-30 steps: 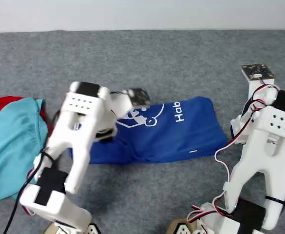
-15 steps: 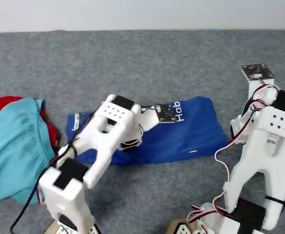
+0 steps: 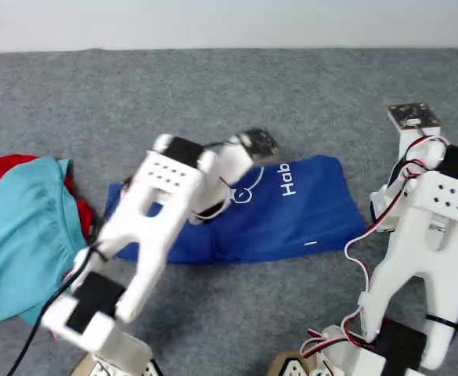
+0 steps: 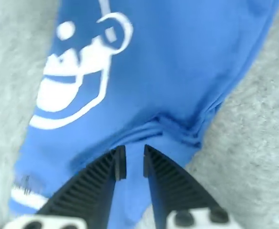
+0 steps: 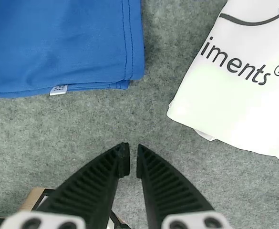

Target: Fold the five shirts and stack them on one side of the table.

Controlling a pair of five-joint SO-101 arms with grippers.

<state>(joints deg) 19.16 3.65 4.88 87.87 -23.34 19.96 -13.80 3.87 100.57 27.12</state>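
The blue shirt (image 3: pixel 299 211) is lying folded in the middle of the high view, on the grey table (image 3: pixel 252 94), with its white print facing up. The left arm (image 3: pixel 158 211) is stretching from the lower left of that view across the shirt's left half. In the left wrist view, the left pincer (image 4: pixel 129 155) is hanging over the blue fabric close to a bunched crease. Its jaws are sitting almost together with a thin slit between them and nothing gripped.

At the left edge of the high view, a teal shirt (image 3: pixel 17 235) is lying on top of a red shirt (image 3: pixel 1 168), both loosely heaped.

The right arm (image 3: pixel 424 235) is standing at the right side of the high view, just beside the blue shirt's right end. In the right wrist view, the right pincer (image 5: pixel 129 153) is hovering over bare table with its jaws nearly together and holding nothing. The blue shirt's hemmed corner is filling the upper left there, and a folded white shirt (image 5: pixel 239 86) is lying in the upper right, near the blue one but apart from it.
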